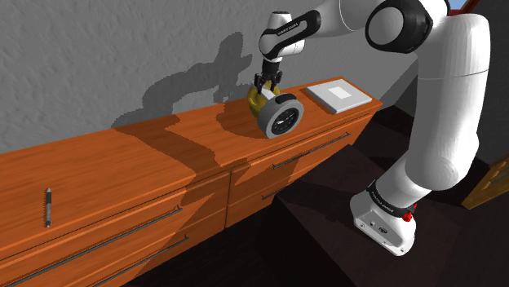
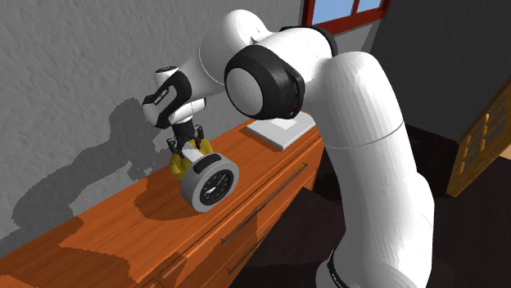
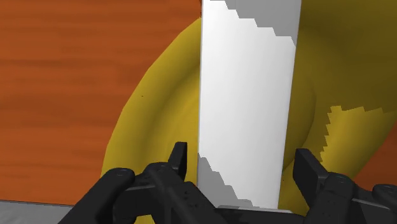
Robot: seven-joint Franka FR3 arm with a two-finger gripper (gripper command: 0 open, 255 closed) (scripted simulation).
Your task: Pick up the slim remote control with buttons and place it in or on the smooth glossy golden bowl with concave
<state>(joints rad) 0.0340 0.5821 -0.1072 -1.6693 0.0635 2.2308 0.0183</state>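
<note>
The slim remote (image 3: 245, 95) is drawn as a plain pale grey slab. It lies sloping between my gripper's (image 3: 245, 159) fingers, its lower end inside the glossy golden bowl (image 3: 146, 127). The black fingers (image 3: 180, 159) stand a little off the slab on either side, so the gripper is open around it. From the shoulder view the gripper (image 1: 267, 83) hangs straight over the bowl (image 1: 254, 99) near the back of the wooden dresser top. The second exterior view has the gripper (image 2: 187, 147) just above the bowl (image 2: 182, 164).
A round grey alarm clock (image 1: 281, 116) stands upright right in front of the bowl, touching or nearly touching it. A flat white pad (image 1: 341, 95) lies at the dresser's end. A thin pen-like object (image 1: 47, 206) lies far along the dresser top (image 1: 122, 171). The wall runs close behind.
</note>
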